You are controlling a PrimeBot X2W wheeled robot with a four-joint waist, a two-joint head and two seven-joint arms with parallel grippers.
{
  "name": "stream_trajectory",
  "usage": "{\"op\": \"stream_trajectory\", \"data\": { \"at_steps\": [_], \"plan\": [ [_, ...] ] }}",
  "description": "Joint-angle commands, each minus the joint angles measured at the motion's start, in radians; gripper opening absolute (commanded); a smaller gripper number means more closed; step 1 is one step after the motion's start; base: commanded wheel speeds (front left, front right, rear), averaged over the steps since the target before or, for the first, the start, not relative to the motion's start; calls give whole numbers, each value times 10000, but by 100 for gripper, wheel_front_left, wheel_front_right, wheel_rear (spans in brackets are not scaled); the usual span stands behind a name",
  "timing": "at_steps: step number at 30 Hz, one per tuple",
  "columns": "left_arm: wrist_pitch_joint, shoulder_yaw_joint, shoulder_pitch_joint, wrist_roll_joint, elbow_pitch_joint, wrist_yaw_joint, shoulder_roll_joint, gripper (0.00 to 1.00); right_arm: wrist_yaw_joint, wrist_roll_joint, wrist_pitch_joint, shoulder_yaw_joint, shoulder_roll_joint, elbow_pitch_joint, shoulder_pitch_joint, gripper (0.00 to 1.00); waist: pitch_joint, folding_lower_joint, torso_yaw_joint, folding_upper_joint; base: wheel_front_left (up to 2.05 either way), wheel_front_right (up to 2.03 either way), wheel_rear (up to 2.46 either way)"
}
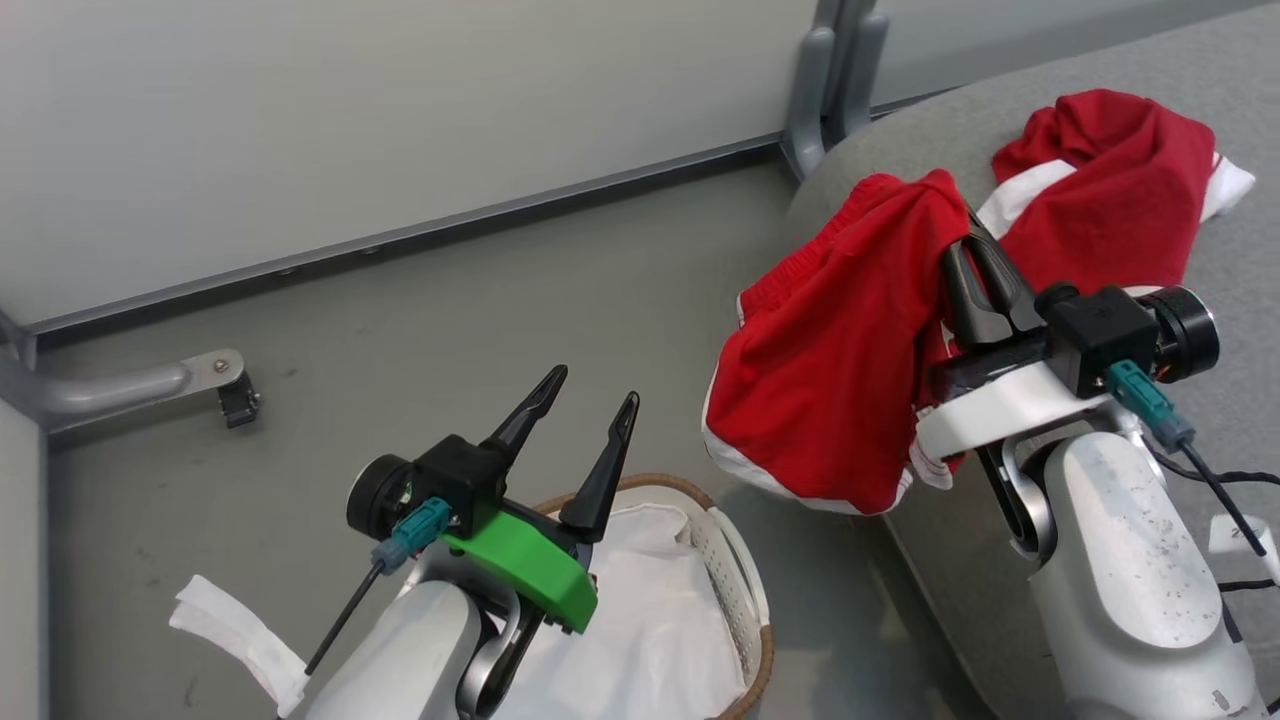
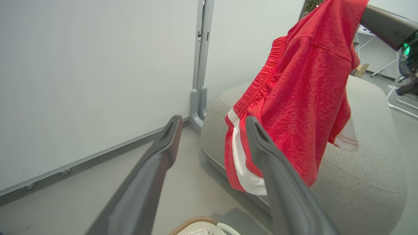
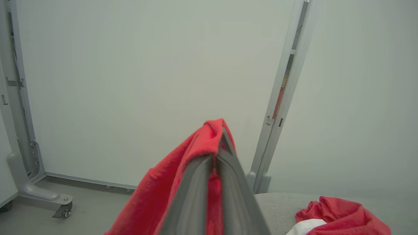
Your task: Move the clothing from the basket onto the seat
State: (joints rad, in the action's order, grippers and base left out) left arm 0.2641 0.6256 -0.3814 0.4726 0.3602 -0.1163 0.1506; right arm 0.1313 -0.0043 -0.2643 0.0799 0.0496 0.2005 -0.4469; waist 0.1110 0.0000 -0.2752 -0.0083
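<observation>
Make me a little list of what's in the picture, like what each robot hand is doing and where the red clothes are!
left gripper: open, holding nothing, above the basket
right gripper: shut on the red shorts
red shorts: hanging from the right gripper at the seat's edge, not laid down yet
other red garment: crumpled on the seat, with white parts
basket: on the floor beside the seat
white liner: inside the basket
seat: grey and big
</observation>
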Motion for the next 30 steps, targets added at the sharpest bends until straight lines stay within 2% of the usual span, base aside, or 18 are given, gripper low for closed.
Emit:
{"op": "stream_trajectory", "data": {
  "at_steps": [1, 8, 13, 20, 27, 30],
  "plan": [
    [3, -37, -177, -170, 37, -53, 40, 100, -11, -38, -2, -80, 16, -50, -69, 0, 525, 0, -877, 83, 0, 0, 0],
    [3, 72, -571, -512, 236, -126, 147, 100, -11, 152, -2, -438, 7, -167, -115, 0, 1269, 0, -2247, 83, 0, 0, 0],
    [3, 263, -808, -609, 384, -138, 181, 100, -11, 246, -2, -653, 9, -130, -134, 0, 1643, 0, -2747, 83, 0, 0, 0],
    [3, 586, -1171, -610, 475, -154, 233, 100, -11, 27, -2, -1073, 18, -40, -544, 0, 2075, 0, -2759, 83, 0, 0, 0],
    [3, 792, -1501, -522, 537, -151, 447, 100, -11, -909, -2, -2109, 29, -248, -2172, 0, 2603, 0, -2155, 83, 0, 0, 0],
    [3, 890, -1661, -558, 544, -150, 541, 100, -11, -1221, -2, -2672, 358, -239, -3189, 0, 2869, 0, -1819, 83, 0, 0, 0]
  ]
}}
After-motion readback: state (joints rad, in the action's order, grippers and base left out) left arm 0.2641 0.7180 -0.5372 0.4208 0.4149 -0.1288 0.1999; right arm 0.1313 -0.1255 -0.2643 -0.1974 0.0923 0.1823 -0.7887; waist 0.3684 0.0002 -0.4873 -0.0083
